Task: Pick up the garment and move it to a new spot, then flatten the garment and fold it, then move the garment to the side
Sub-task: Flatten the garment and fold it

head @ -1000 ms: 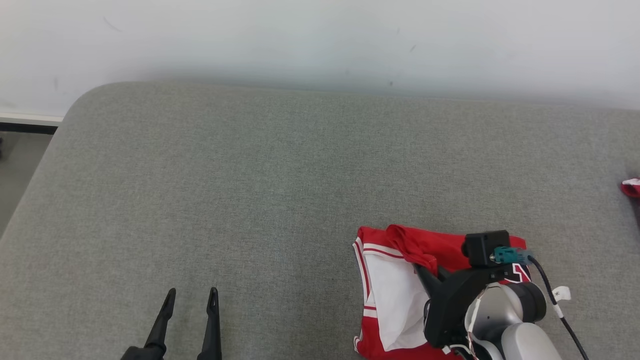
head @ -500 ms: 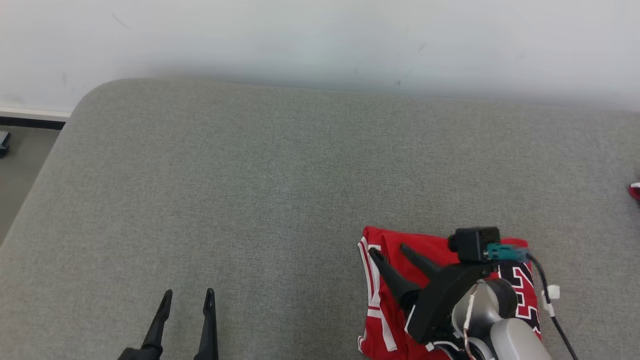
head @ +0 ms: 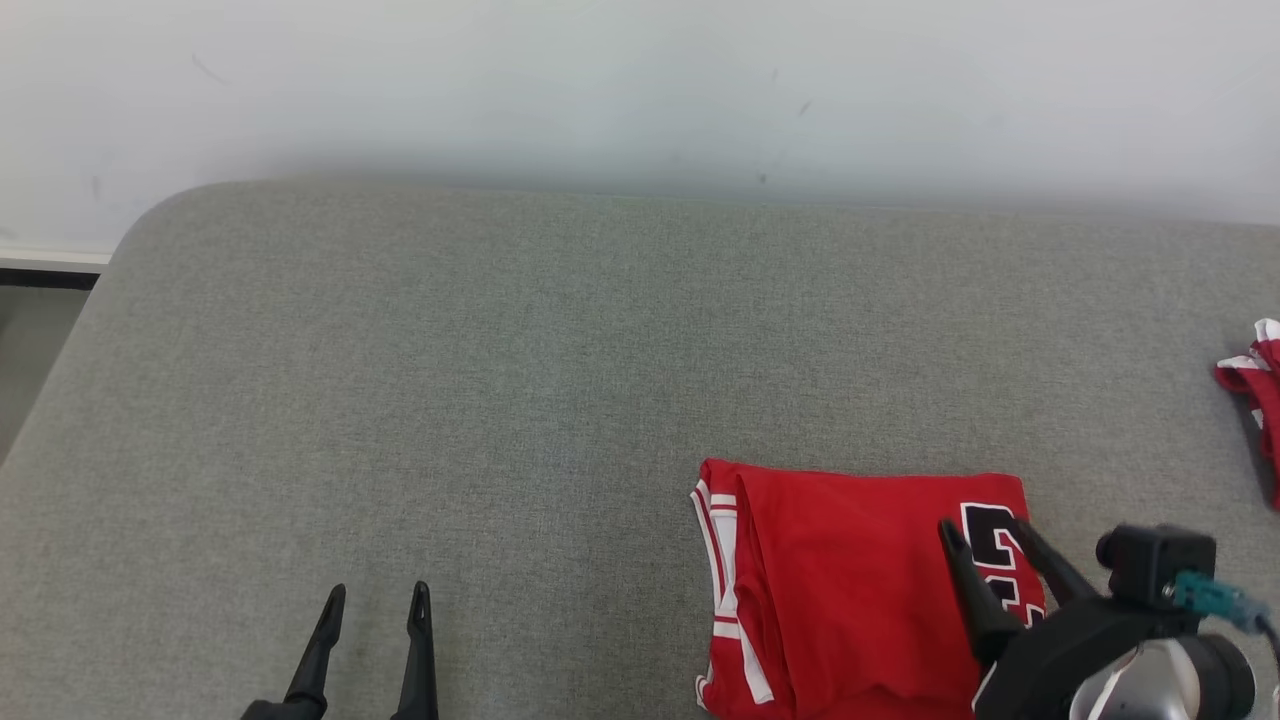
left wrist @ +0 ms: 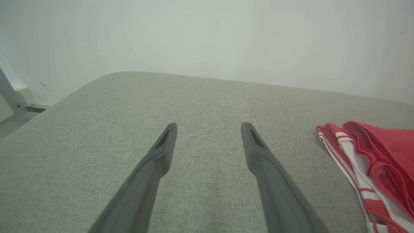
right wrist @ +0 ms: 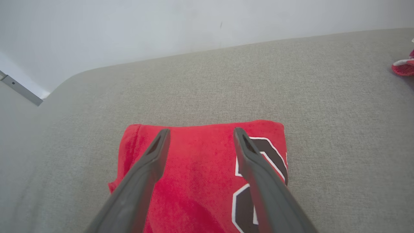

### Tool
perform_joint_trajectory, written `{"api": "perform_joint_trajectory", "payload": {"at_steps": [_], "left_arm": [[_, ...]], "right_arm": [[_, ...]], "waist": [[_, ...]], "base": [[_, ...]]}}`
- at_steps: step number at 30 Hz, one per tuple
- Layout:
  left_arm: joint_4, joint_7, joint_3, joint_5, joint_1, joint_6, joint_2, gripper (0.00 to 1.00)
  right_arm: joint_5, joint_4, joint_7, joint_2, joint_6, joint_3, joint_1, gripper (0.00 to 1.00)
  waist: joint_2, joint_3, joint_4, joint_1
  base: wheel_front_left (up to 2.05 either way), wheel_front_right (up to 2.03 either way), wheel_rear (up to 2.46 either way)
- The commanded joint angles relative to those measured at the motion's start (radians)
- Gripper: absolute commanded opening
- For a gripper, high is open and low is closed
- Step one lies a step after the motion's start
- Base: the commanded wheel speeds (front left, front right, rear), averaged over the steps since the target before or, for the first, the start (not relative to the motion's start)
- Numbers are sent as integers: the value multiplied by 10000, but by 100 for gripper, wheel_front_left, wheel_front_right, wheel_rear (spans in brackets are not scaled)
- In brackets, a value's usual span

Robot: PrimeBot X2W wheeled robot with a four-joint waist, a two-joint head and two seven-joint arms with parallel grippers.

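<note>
- Grey woven upholstered surface [head: 500, 380] below a pale wall [head: 640, 80].
- Folded red jersey with black numeral [head: 840, 590] lies near-right.
- Right gripper [head: 985, 530] hovers over its numeral end, fingers spread, empty.
- Left gripper [head: 378, 592], spread too, is well apart.

The right gripper [head: 983, 530] no longer pinches the garment [head: 840, 590]; its jaws stand apart at lower right. The garment's white inside is now covered by red.

Grey woven-fabric padded surface [head: 500, 400], wide and flat, far-left corner rounded. Plain white wall [head: 640, 80] behind its far edge, a few small dark marks. Crumpled red and white cloth piece [head: 1255, 385] on the surface at far right. Grey floor strip [head: 25, 370] left, dark baseboard [head: 45, 278] beyond it.
</note>
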Motion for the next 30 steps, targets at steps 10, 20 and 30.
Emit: {"api": "perform_joint_trajectory", "payload": {"at_steps": [10,20,30], "left_arm": [[-21,-28,2,-79,22,32,-12,100],[45,-28,-49,-66,-221,-43,-12,100],[115,-28,-88,-56,-248,-42,-12,100]], "right_arm": [[-713,-282,-292,35,8,1478,1570,100],[-890,473,-648,29,8,3179,1203,100],[-1420,1301,-435,30,8,3226,895,100]], "waist": [[0,159,-86,0],[0,497,66,0],[0,499,320,0]], "base": [[0,0,0],[0,0,0],[0,0,0]]}}
